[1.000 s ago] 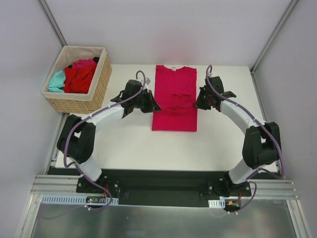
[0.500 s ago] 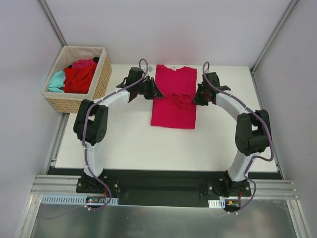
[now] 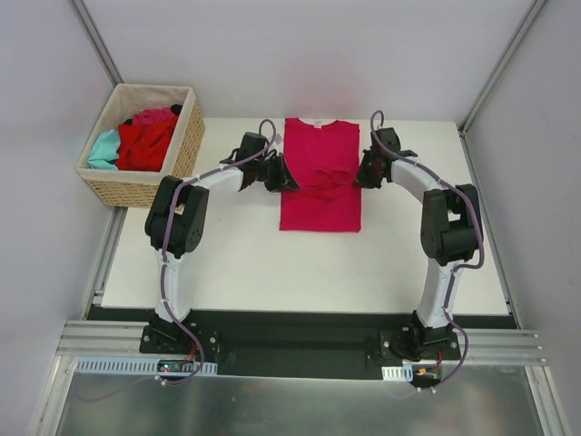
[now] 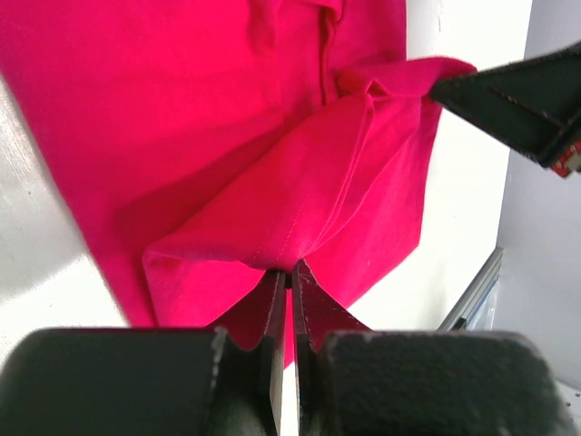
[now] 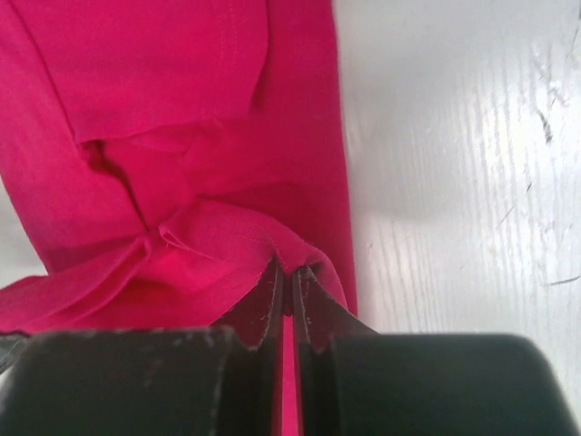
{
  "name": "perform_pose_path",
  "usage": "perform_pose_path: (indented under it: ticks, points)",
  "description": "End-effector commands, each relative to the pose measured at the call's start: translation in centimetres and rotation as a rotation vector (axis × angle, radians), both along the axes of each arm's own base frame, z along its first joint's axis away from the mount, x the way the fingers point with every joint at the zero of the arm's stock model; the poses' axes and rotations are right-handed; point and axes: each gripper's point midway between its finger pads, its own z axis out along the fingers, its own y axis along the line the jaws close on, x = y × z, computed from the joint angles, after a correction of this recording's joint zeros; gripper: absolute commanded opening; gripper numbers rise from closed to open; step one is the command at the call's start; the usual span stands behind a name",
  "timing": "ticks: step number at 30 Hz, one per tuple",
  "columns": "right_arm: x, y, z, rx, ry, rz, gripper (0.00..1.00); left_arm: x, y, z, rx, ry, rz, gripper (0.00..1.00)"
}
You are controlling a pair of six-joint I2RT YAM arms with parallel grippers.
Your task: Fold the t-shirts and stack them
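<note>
A magenta-pink t-shirt [image 3: 320, 204] lies lengthwise on the white table [image 3: 236, 263], its collar at the far edge. My left gripper [image 3: 287, 181] is at the shirt's left side and my right gripper [image 3: 360, 178] at its right side. Both are shut on the lifted lower hem, which bunches across the shirt's middle. In the left wrist view the fingertips [image 4: 290, 270] pinch a stitched fold of the magenta t-shirt [image 4: 182, 109]. In the right wrist view the right gripper [image 5: 290, 269] pinches the hem of the same t-shirt [image 5: 163, 82].
A tan wicker basket [image 3: 186, 156] stands off the table's far left corner. It holds a red t-shirt [image 3: 145, 145], a teal one [image 3: 103, 150] and a pink one [image 3: 154, 115]. Grey walls close in on three sides.
Both arms have reached farther from their bases, carrying the hem up over the shirt toward the collar. The shirt's near part has shortened and the cloth between the grippers has bunched.
</note>
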Motion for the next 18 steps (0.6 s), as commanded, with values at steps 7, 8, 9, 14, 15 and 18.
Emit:
perform_pose_path:
  ticks: [7,8,9,14,15,18]
  points:
    - [3.7,-0.4,1.5,-0.004,-0.060,-0.027,0.56,2.2,1.3,2.1,-0.004,-0.090,0.024,0.00]
    - [3.8,-0.5,1.3,-0.009,-0.058,-0.026,0.82,2.3,1.4,2.0,-0.002,-0.087,0.027,0.00]
    - [3.9,-0.5,1.5,-0.013,-0.064,-0.022,0.98,2.5,1.6,1.9,-0.001,-0.084,0.036,0.00]
    - [3.7,-0.2,4.4,0.006,-0.165,0.010,0.96,3.3,2.8,1.2,0.028,-0.074,0.096,0.50]
    - [3.3,-0.1,6.3,0.019,-0.219,0.019,0.96,3.4,2.9,1.3,0.032,-0.075,0.107,0.68]
    - [1.9,0.5,9.6,0.027,-0.273,0.045,0.96,3.9,3.3,1.7,0.044,-0.089,0.139,0.99]
